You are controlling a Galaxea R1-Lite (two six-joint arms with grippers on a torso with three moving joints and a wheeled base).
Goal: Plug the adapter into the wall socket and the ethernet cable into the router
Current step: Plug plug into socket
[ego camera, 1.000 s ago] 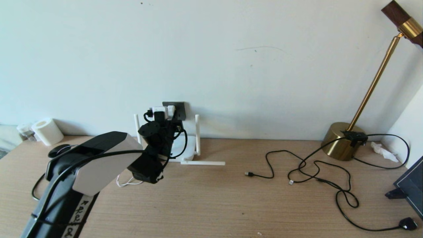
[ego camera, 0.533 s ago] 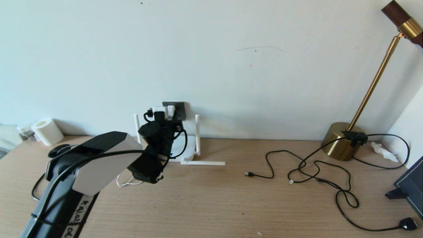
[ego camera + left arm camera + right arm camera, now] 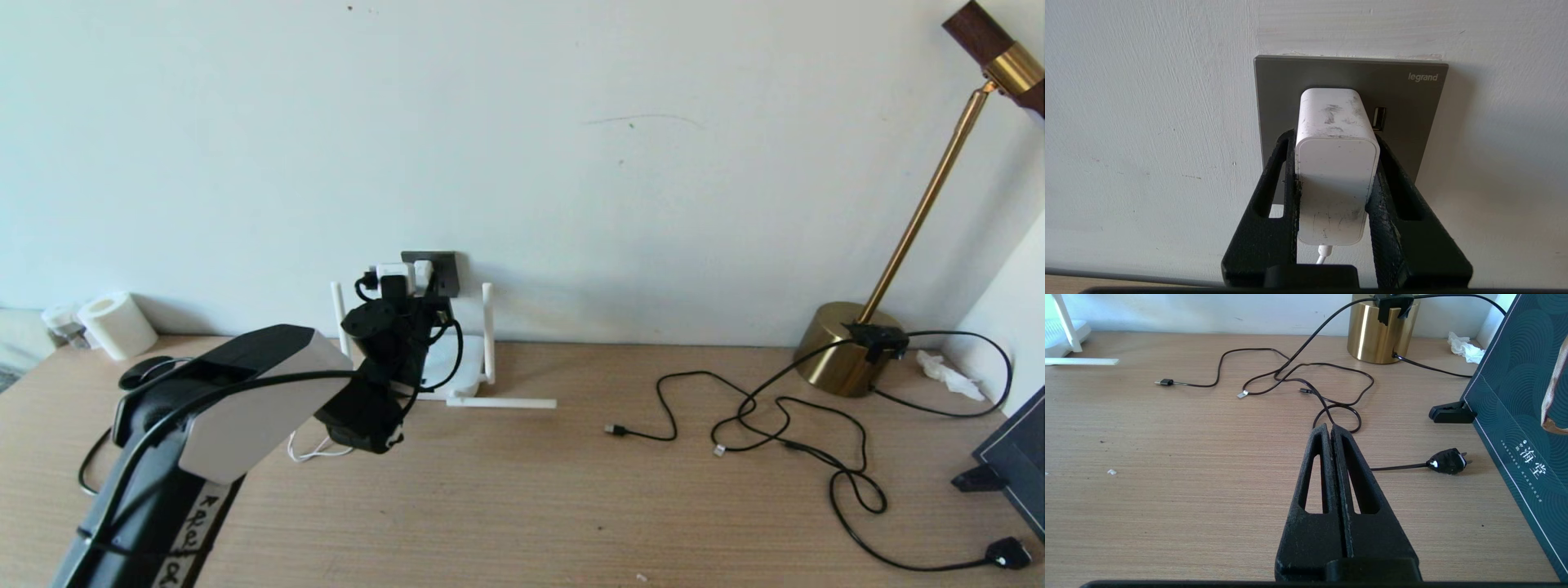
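Adapter: white rounded block, scuffed on its top and rear faces, seated against the wall socket; thin white cord leaves its bottom end.
Wall socket: dark grey square plate marked "legrand", mounted low on the white wall just above the tabletop; a USB port shows just beside the adapter.
Left gripper: raised at the wall, black fingers closed on the two sides of the adapter.
Right gripper: out of the head view; in the right wrist view it hangs above the tabletop with its fingers pressed together, holding nothing.
Router: flat white box standing against the wall directly below the socket, largely hidden by the left arm; two antennas upright, one antenna lying flat on the tabletop.
Ethernet cable: cannot be picked out with certainty; a black loop at the far left edge of the tabletop is mostly hidden behind the left arm.
Thin black cables: tangled loosely on the right half of the tabletop, with small connector ends lying free.
Black plug: lies on the tabletop near the dark patterned box.
Brass lamp: round base at the right rear of the tabletop, slanted stem.
Paper roll: white, at the left rear by the wall.
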